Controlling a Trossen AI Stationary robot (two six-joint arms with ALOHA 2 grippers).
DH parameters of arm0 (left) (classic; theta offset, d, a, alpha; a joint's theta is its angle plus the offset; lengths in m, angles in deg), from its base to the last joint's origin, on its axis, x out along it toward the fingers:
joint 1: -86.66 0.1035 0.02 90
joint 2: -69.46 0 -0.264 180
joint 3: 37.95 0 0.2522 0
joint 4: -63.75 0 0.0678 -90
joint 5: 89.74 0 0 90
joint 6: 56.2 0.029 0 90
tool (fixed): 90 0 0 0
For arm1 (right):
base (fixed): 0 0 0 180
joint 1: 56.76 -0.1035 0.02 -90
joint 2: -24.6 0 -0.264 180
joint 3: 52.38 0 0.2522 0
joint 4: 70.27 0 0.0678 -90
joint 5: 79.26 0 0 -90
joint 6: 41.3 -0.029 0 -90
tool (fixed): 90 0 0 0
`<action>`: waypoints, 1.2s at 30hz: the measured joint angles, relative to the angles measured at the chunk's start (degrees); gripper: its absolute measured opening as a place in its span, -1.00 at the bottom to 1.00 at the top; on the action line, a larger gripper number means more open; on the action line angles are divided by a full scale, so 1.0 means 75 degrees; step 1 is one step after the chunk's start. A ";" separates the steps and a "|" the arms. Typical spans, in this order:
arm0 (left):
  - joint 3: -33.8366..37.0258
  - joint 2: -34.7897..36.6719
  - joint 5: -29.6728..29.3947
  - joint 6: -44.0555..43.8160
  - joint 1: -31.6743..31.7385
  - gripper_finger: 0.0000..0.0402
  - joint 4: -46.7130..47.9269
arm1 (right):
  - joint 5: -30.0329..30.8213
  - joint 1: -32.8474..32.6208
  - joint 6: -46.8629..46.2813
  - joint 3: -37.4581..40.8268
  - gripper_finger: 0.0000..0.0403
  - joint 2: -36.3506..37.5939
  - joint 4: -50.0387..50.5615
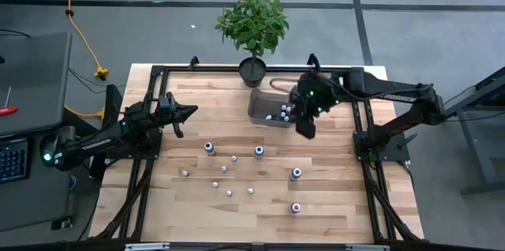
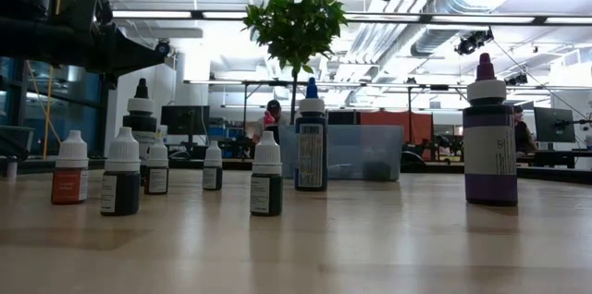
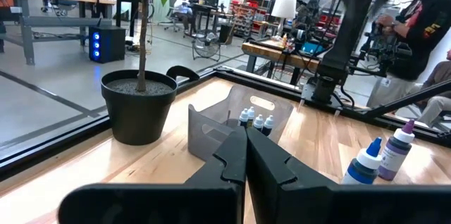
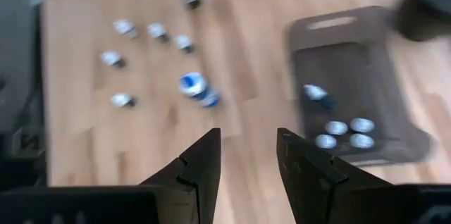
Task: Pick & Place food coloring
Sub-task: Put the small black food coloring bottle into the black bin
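On the table, most food coloring bottles (image 1: 234, 170) are standing upright, scattered between the arms, and a few are already lying in the clear bin (image 1: 271, 107). I am moving the right gripper (image 1: 304, 118) through the air beside that bin, fingers parted and gripping nothing; the blue-capped bottle (image 1: 259, 151) is nearest to it. I am resting the left gripper (image 1: 188, 112) closed and empty at the table's left

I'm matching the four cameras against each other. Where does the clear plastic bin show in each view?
High: clear bin below the potted plant.
Low: behind the blue-capped bottle.
Left wrist: beside the pot.
Right wrist: right side.
Shared landmark: bottles inside it.
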 joint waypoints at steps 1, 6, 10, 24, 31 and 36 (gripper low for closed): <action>0.0000 0.0000 0.0000 0.0001 0.0001 -1.00 0.0000 | -0.0120 -0.0147 0.0061 0.0000 -0.36 0.0000 -0.0003; 0.0000 -0.0001 0.0000 0.0001 0.0000 -1.00 0.0000 | -0.0673 -0.0778 0.0513 0.0000 -0.36 -0.0122 -0.0166; 0.0000 0.0000 0.0000 0.0001 0.0000 -1.00 0.0000 | -0.0845 -0.1123 0.0781 0.0000 -0.36 -0.0324 -0.0517; 0.0000 0.0001 -0.0001 -0.0001 0.0000 -1.00 0.0000 | -0.0307 -0.1589 0.1398 -0.4456 -0.36 -0.3497 0.1371; 0.0000 0.0001 -0.0002 -0.0001 0.0001 -1.00 0.0000 | -0.0219 -0.2013 0.1353 -0.6451 -0.36 -0.5252 0.1945; 0.0000 0.0002 0.0000 0.0002 0.0001 -1.00 0.0000 | -0.0224 -0.2429 0.0643 -0.5294 -0.36 -0.5281 0.1615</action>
